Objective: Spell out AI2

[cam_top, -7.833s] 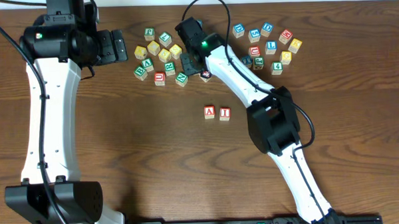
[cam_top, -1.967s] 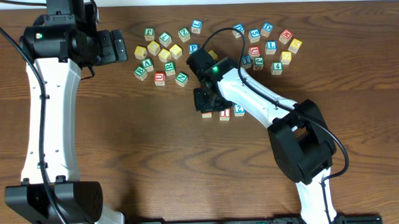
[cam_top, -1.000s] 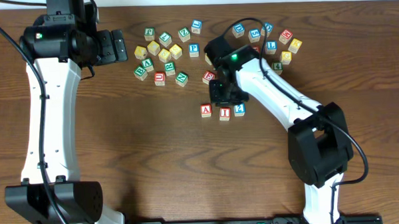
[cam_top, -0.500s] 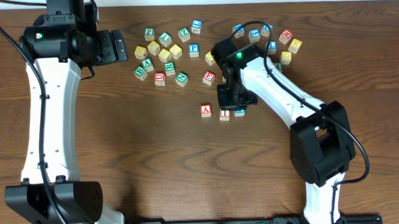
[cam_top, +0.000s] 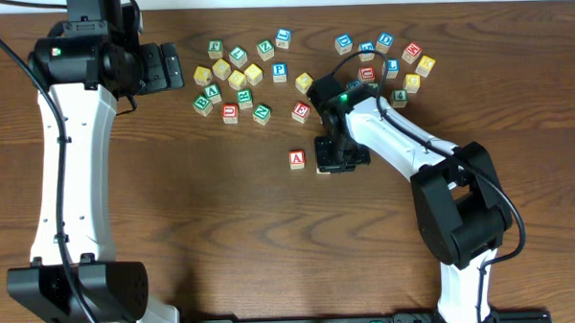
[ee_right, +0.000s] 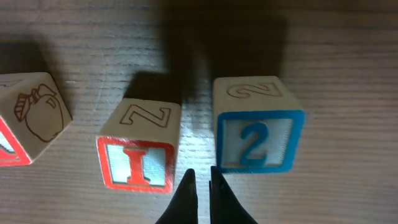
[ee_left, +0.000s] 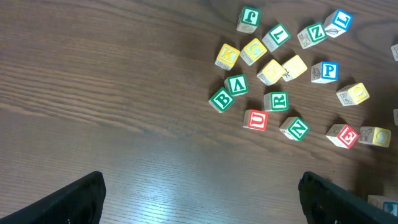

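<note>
Row: A block (ee_right: 28,115), I block (ee_right: 140,149), 2 block (ee_right: 255,134) in line on the desk (ee_right: 348,74); A at 9 o'clock of I, 2 at 3 o'clock
Right end effector (ee_right: 200,190): fingers together, gripping nothing; at 6 o'clock of the I–2 gap
Left end effector (cam_top: 172,68): fingers wide apart; idle at 9 o'clock of the spare blocks (cam_top: 280,72)
Progress: reads AI2 (I slightly skewed); remaining, I judge: straighten, withdraw
</note>
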Action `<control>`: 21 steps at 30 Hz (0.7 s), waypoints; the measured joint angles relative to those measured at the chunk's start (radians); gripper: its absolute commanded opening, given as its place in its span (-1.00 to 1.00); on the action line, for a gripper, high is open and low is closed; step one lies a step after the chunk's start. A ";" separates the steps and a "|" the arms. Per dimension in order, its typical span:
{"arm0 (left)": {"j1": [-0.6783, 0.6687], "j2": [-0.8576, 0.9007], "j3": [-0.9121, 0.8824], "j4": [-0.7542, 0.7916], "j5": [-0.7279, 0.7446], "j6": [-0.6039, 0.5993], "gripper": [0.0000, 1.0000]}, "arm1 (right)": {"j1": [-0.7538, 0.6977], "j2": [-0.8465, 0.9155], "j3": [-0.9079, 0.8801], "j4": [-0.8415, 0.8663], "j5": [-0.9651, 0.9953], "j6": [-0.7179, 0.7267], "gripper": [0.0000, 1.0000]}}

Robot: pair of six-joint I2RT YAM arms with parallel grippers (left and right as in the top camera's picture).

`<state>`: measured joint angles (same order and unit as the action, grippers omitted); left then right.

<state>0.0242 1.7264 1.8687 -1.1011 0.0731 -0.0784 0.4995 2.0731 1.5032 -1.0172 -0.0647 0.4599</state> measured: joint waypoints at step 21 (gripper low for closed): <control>0.000 0.000 0.000 0.000 0.000 0.000 0.95 | 0.001 0.000 -0.037 0.154 -0.041 0.001 -0.89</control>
<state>0.0242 1.7264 1.8687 -1.1011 0.0731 -0.0784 0.5007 2.0731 1.4666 -0.8635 -0.1055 0.4606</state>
